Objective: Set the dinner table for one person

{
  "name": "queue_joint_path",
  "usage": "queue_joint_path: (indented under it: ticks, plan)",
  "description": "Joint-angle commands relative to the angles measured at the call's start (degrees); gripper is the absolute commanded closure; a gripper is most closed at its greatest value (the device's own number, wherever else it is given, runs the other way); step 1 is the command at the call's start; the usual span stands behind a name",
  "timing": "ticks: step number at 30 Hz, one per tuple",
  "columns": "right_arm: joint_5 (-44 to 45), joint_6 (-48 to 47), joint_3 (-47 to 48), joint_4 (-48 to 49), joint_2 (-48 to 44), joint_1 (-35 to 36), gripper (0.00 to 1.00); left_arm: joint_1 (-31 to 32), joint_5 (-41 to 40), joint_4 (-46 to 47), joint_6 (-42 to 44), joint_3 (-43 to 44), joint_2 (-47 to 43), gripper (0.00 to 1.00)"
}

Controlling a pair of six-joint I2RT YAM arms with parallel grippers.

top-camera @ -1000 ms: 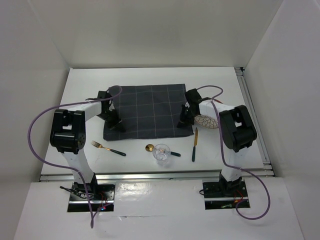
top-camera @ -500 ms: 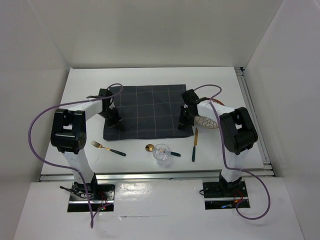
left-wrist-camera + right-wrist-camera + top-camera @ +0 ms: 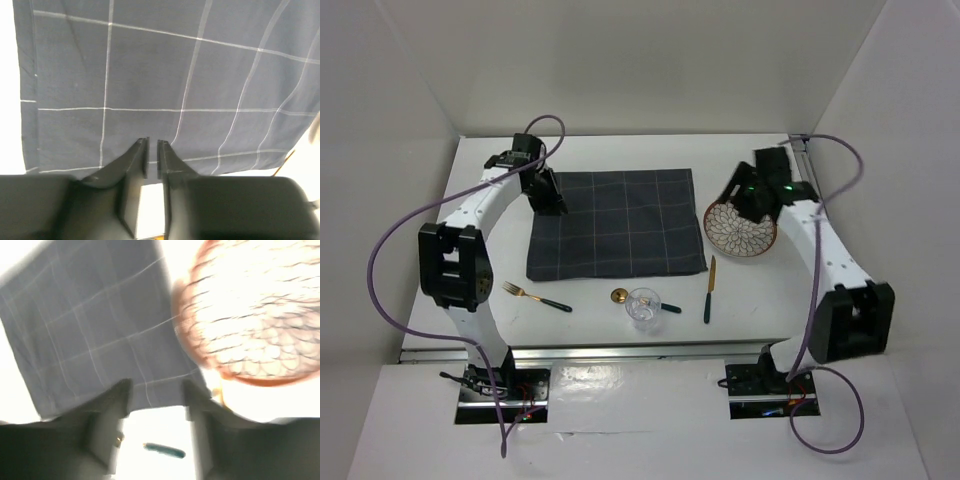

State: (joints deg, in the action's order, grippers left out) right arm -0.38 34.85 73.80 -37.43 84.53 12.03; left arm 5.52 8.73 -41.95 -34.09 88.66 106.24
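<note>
Tabletop [image 3: 620, 150] fills the view, white, everything sits on it. Grid cloth [image 3: 615, 225] lies flat mid-table, with the plate [image 3: 740, 228] just beside its right edge. Glass [image 3: 643, 305], knife [image 3: 710, 288], fork [image 3: 535, 297] and spoon [image 3: 620, 295] are on the near side. My left hand [image 3: 152, 145] is barely apart and empty over the cloth. My right hand [image 3: 155, 385] is apart and empty by the plate. 2 risks: the plate rim rumpling the cloth, and the glass tipping when I take the spoon beside it.

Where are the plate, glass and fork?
Round orange-rimmed patterned plate [image 3: 741, 233], top view, its centre.
Clear glass [image 3: 643, 305], top view, its base.
Gold fork with dark handle [image 3: 527, 294], top view, its neck.
</note>
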Motion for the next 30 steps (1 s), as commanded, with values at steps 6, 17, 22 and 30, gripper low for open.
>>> queue_joint_path:
  ticks: [6, 17, 22, 30]
  plan:
    - [-10.4, 4.4, -18.1, 1.2, -12.3, -23.2, 0.12, 5.1, -3.4, -2.3, 2.0, 4.6, -9.1, 0.50]
    - [-16.8, 7.7, -29.8, 18.8, -4.6, -27.8, 0.12, 7.8, -6.0, -4.0, 3.2, 7.6, -12.0, 0.17]
    - [-17.5, 9.6, -31.8, 25.8, -0.5, -27.8, 0.28, 7.8, -6.0, -4.3, 3.2, 7.0, -12.0, 0.18]
    - [-16.8, 10.7, -31.8, 29.2, 1.3, -27.8, 0.69, 7.8, -5.3, -4.3, 4.8, 7.0, -12.0, 0.22]
